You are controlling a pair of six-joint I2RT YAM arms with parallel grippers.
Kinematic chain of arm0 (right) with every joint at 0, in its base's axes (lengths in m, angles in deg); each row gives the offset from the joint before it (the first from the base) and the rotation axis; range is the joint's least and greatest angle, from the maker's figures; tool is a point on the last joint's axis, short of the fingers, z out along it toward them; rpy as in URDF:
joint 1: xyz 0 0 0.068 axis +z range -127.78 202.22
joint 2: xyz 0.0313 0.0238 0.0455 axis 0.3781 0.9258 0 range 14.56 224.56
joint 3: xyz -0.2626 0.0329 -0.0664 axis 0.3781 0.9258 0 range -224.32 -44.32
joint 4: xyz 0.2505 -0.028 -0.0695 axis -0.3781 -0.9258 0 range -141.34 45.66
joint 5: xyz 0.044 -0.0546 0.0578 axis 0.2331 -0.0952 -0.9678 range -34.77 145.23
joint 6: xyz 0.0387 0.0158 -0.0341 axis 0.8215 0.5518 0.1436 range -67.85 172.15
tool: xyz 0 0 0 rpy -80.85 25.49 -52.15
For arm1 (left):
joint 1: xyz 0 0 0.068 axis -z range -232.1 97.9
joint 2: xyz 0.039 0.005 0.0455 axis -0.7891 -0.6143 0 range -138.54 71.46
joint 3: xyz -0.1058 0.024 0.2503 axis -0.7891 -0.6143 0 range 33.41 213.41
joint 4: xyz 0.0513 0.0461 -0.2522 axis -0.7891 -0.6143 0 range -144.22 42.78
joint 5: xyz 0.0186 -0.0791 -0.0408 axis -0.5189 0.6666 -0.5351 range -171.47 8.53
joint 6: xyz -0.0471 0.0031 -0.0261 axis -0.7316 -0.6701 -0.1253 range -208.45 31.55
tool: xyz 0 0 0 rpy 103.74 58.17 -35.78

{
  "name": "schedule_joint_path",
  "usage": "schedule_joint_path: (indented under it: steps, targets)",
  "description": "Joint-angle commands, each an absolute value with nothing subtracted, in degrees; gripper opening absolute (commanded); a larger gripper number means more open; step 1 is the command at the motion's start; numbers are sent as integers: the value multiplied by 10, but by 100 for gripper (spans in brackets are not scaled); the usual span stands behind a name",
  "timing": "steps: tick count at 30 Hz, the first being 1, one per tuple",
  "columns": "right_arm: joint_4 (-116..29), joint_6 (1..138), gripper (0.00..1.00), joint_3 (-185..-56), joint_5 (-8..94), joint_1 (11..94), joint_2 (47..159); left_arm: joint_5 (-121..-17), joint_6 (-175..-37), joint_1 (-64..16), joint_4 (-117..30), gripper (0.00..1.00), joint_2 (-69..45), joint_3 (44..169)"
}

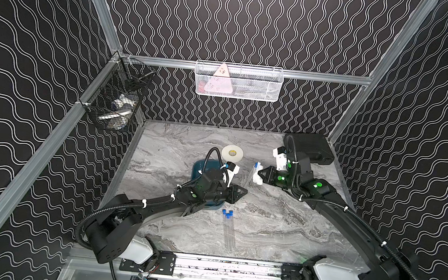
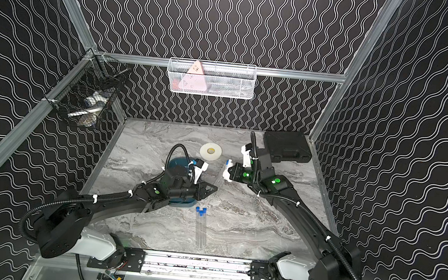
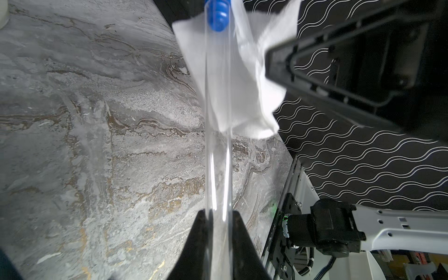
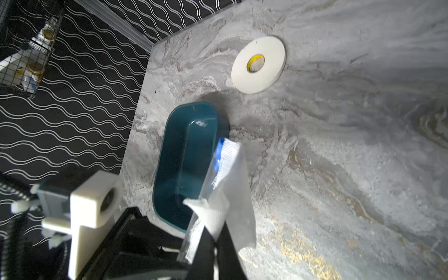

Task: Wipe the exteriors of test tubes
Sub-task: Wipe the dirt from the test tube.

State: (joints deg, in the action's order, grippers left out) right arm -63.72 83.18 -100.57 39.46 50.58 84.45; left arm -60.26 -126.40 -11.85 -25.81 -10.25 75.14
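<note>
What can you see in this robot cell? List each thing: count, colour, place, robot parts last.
held test tube: one, clear, blue cap, in left gripper
other test tubes: three, clear, blue caps, together on table near front
tissue: one, white, in right gripper, by held tube's cap
tray: one, teal, on table, left of centre
tape roll: one, white, yellow core, behind tray
case: one, black, table's far right corner
mesh basket: one, white, back rail
wire basket: one, black, left rail
table: one, grey marble
left gripper: black, shut on tube
right gripper: black, shut on tissue
</note>
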Motion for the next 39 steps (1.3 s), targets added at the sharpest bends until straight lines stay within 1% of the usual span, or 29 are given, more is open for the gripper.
schedule_joint_path:
  steps: [1,5,9,14,18,24,29,31,39]
  targets:
    - [-616,866,0,-974,370,515,825,-603,-1270,-122,-234,10,-99,751]
    - [-572,890,0,-940,364,545,825,-598,-1271,-122,-231,10,-106,756]
    - [-554,888,0,-952,373,582,849,-596,-1274,-123,-226,10,-109,757]
    - [-558,867,0,-974,387,588,882,-592,-1273,-123,-229,10,-109,758]
    - [-589,830,0,-1006,413,572,899,-591,-1274,-123,-231,10,-105,756]
    - [-594,812,0,-1039,375,502,921,-585,-1280,-123,-225,10,-108,757]
    - [-590,812,0,-1046,345,495,929,-584,-1279,-124,-224,10,-112,764]
    - [-575,824,0,-1028,331,503,922,-585,-1279,-123,-224,10,-111,763]
    - [-537,861,0,-954,333,568,879,-590,-1276,-124,-225,10,-111,759]
